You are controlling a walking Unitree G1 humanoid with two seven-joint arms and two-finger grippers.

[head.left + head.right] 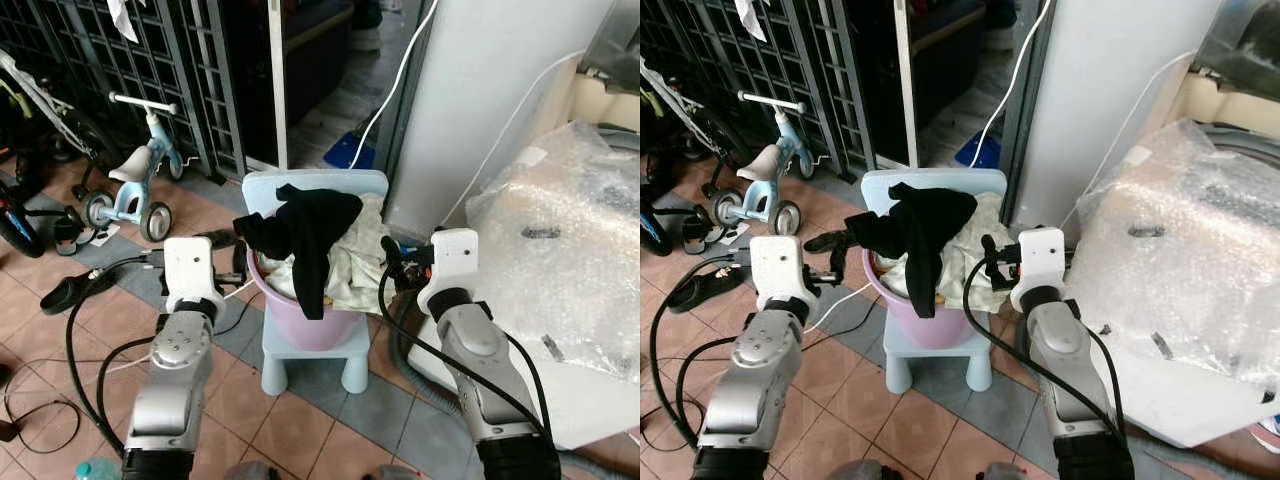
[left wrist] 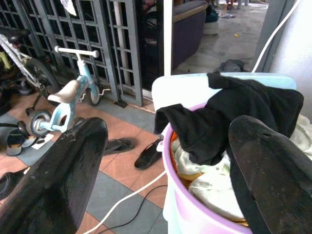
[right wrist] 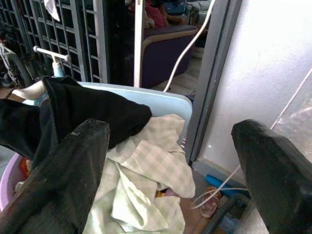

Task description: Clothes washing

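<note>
A pink basin [image 1: 305,325] stands on a small light-blue chair [image 1: 312,362] in front of me. It is heaped with laundry. A black garment [image 1: 305,225] is draped over the top and hangs down the basin's front. Beside it a pale checked cloth [image 1: 358,262] spills over the right rim. My left gripper [image 2: 165,146] is open just left of the basin, level with its rim. On the basin's right side my right gripper [image 3: 170,146] is open too, near the pale cloth [image 3: 146,165]. Neither holds anything.
A bulky appliance wrapped in bubble wrap [image 1: 560,230] stands close on the right, beside a white wall [image 1: 480,90] with a white cable. On the left are a child's balance bike [image 1: 135,185], sandals [image 1: 70,290] and black cables on the tiled floor. Metal grille gates [image 1: 150,70] stand behind.
</note>
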